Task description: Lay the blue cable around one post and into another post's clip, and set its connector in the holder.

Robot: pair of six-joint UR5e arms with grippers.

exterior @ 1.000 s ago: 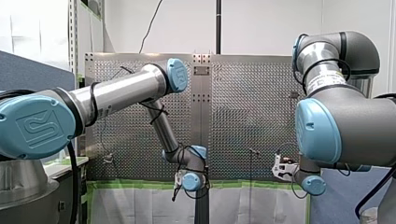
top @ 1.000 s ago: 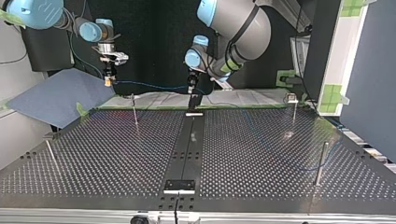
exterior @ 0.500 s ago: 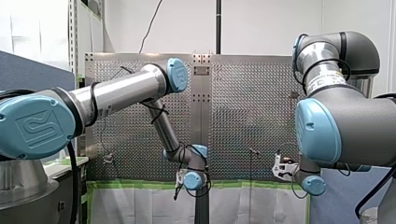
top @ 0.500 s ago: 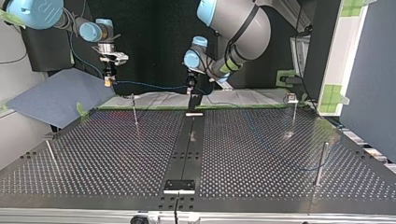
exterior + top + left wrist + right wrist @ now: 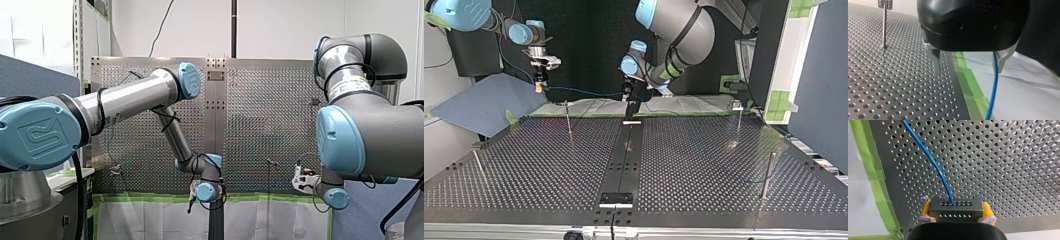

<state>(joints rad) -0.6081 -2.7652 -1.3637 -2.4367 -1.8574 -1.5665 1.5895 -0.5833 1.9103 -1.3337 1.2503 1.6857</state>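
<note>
The blue cable (image 5: pixel 584 92) hangs in a shallow line above the table's far edge between both grippers. My right gripper (image 5: pixel 540 86), at the top view's left, is shut on the dark grey connector (image 5: pixel 955 210), its yellow pads (image 5: pixel 926 207) pressed to the block's sides; the cable (image 5: pixel 933 162) leaves the block's top. My left gripper (image 5: pixel 968 71) is open above the green tape. The cable (image 5: pixel 993 80) runs down just inside one metal finger (image 5: pixel 999 61), which does not pinch it. A post with a clip (image 5: pixel 885 25) stands ahead of it.
Thin posts stand on the perforated table (image 5: pixel 704 165): one near the right gripper (image 5: pixel 568 117), one with a clip (image 5: pixel 739 115), two nearer the camera (image 5: pixel 767 175) (image 5: pixel 478 162). A holder block (image 5: pixel 616 198) sits on the dark centre strip. Green tape (image 5: pixel 968 82) edges the plate.
My left arm's wrist has shifted very slightly near the table's far edge. The right gripper and connector have stayed where they were.
</note>
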